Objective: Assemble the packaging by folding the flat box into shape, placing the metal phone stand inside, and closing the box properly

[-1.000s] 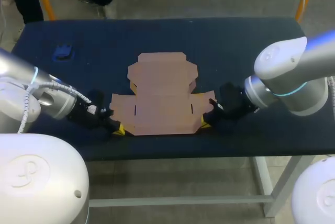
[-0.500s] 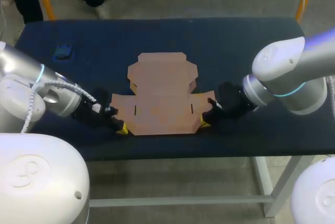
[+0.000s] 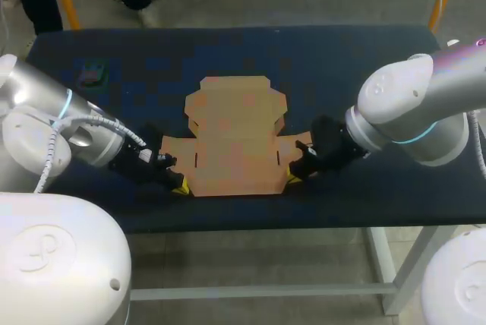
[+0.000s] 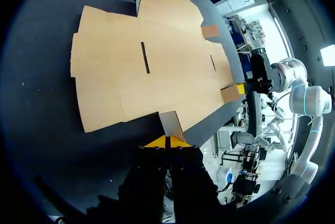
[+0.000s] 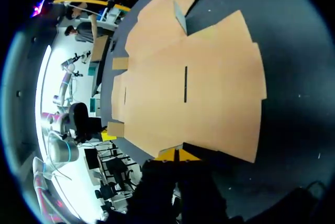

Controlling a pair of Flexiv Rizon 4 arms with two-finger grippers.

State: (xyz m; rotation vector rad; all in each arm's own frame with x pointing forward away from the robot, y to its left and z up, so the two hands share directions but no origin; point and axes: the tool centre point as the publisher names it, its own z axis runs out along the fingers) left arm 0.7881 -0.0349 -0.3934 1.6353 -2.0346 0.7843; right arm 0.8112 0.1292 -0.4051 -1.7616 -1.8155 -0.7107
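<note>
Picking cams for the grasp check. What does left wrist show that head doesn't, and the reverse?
Left wrist only: a small corner flap standing up from the flat box and running into the closed yellow tips of the left gripper.
Head only: the full table, and a small object near its far left corner.
Both: the box lying unfolded, with the right gripper at its opposite near corner.

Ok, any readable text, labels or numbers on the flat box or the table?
None can be read.
Flat brown cardboard box: bare board, no print.
Small dark object at the dark blue table's far left: too blurred to tell.
</note>
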